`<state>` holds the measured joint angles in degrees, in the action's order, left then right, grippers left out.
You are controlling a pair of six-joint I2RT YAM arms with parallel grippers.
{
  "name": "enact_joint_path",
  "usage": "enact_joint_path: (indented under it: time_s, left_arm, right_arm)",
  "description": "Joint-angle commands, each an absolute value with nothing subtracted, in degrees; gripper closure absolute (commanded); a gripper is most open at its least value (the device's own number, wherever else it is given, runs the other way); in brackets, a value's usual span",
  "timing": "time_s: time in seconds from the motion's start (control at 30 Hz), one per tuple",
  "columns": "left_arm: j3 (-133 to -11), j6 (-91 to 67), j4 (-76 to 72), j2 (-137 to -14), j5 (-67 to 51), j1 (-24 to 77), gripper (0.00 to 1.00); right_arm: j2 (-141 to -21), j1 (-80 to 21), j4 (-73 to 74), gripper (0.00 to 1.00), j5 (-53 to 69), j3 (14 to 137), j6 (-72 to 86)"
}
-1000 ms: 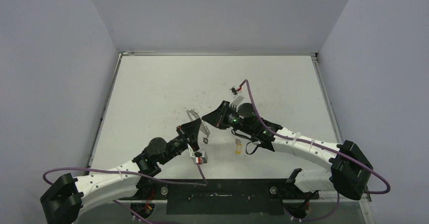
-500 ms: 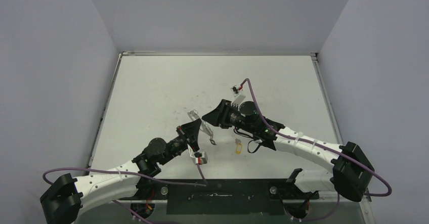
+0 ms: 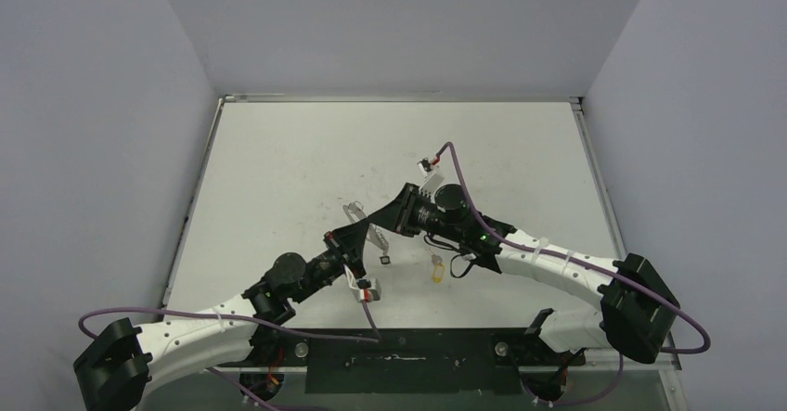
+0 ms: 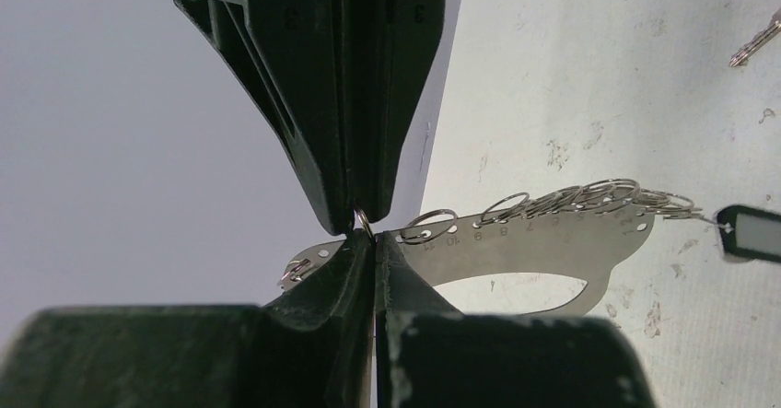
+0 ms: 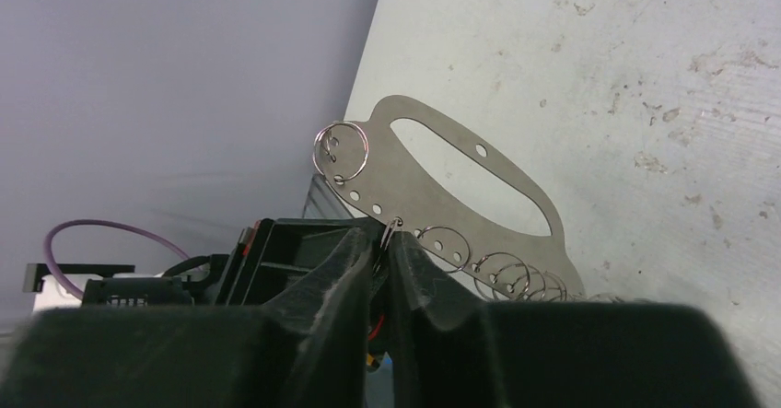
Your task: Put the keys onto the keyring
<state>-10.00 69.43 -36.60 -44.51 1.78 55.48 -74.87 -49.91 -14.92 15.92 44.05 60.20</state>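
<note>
The right hand [image 5: 379, 244] has moved in against the left hand [image 4: 374, 248], pinching a small ring [image 5: 394, 227] on the keyring [image 4: 553, 242]. The left hand clamps the keyring.

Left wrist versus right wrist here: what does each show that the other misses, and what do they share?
Left wrist only: a silver key lying on the table at top right, the black-framed key tag at the right edge, and numbers stamped along the keyring. Right wrist only: a purple cable at lower left, and the keyring's long slot seen whole. Both: the keyring with its row of rings, and the left gripper and right gripper meeting tip to tip at one small ring.
</note>
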Motion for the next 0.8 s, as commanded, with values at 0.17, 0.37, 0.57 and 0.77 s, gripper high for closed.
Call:
enact_joint_path:
  time_s: [0.17,0.37,0.57,0.77]
  left_arm:
    - [-11.3,68.4,-38.4,-43.4,1.9,55.9,1.00]
    - [-11.6,63.6,-34.8,-40.7,-2.7,55.9,0.64]
    - [-11.2,57.9,-28.0,-34.9,-11.2,56.1,0.38]
    - [-12.1,46.6,-29.1,-33.3,-12.6,56.1,0.34]
  right_arm:
    - [-74.2,-49.8,-17.7,1.00,17.0,47.3,55.7]
    - [-69.8,-49.7,-11.9,1.00,14.6,47.7,36.5]
    - [-64.5,-48.9,-3.2,1.00,10.0,47.5,18.3]
    - [-61.8,-48.6,-3.7,1.00,11.5,45.0,5.8]
